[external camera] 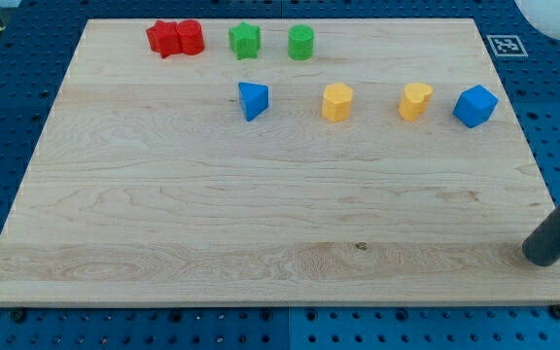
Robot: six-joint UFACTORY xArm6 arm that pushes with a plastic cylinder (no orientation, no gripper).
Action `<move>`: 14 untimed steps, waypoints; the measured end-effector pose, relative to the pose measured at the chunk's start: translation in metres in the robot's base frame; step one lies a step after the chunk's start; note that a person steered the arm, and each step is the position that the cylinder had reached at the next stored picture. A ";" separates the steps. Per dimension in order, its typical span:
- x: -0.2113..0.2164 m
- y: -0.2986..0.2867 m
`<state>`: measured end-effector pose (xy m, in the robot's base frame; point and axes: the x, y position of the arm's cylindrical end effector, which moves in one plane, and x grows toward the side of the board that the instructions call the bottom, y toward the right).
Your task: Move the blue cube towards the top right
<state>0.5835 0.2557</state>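
The blue cube (475, 106) sits on the wooden board (261, 194) near the view's right edge, in the upper part. My tip (544, 257) rests near the board's lower right edge, well below and a little right of the blue cube, apart from every block. The dark rod slants up to the view's right.
A blue triangular block (253, 100) lies left of centre. A yellow hexagonal block (337, 101) and a yellow heart block (415, 100) stand between it and the cube. Along the top are a red star (165, 39), a red cylinder (191, 37), a green star (245, 40) and a green cylinder (301, 42).
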 end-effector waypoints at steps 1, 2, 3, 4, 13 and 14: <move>-0.001 0.000; -0.054 -0.026; -0.127 -0.056; -0.151 -0.057; -0.197 0.017; -0.221 0.017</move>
<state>0.3623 0.2730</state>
